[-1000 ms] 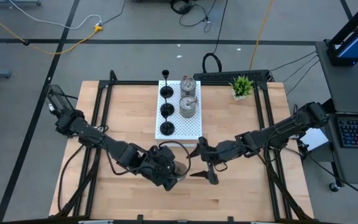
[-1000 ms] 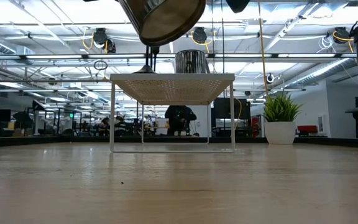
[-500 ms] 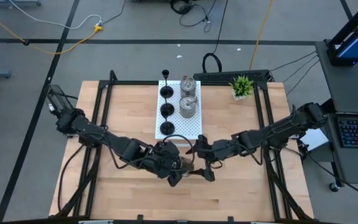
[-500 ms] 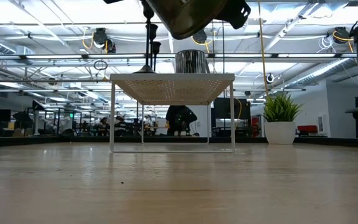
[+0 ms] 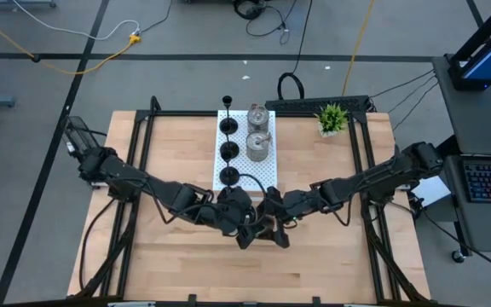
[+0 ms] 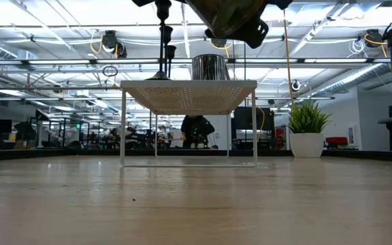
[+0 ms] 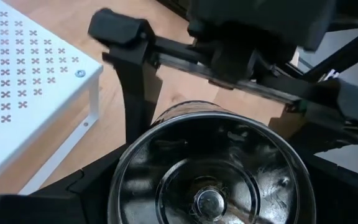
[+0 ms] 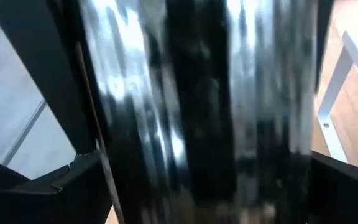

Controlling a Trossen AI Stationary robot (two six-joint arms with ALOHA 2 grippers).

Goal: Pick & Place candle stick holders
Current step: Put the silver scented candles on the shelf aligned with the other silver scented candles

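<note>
Silver candle stick holder (image 7: 211, 168) is airborne above the counter (image 5: 186, 264), just in front of the white perforated board's (image 5: 262, 175) near edge, sandwiched between both grippers. Left wrist view looks straight into its open mouth, center stud visible; right wrist view is filled by its shiny side wall (image 8: 197, 106).

Left gripper (image 5: 247, 228): jaws spread wide and grasping the silver holder, dark fingers flanking it on both sides. Right gripper (image 5: 273, 223): jaws fully spread, one on each side of the same holder; cannot tell if they touch it. In the low view the holder (image 6: 231, 15) hangs tilted at the top of the picture, well clear of the counter.

On the board: three black holders (image 5: 228, 152) in a row along the left side, two silver holders (image 5: 257, 147) beside them on the right. The board stands on thin white legs. Small green potted plant (image 5: 332, 118) sits at the counter's far right corner, well apart from the board.
</note>
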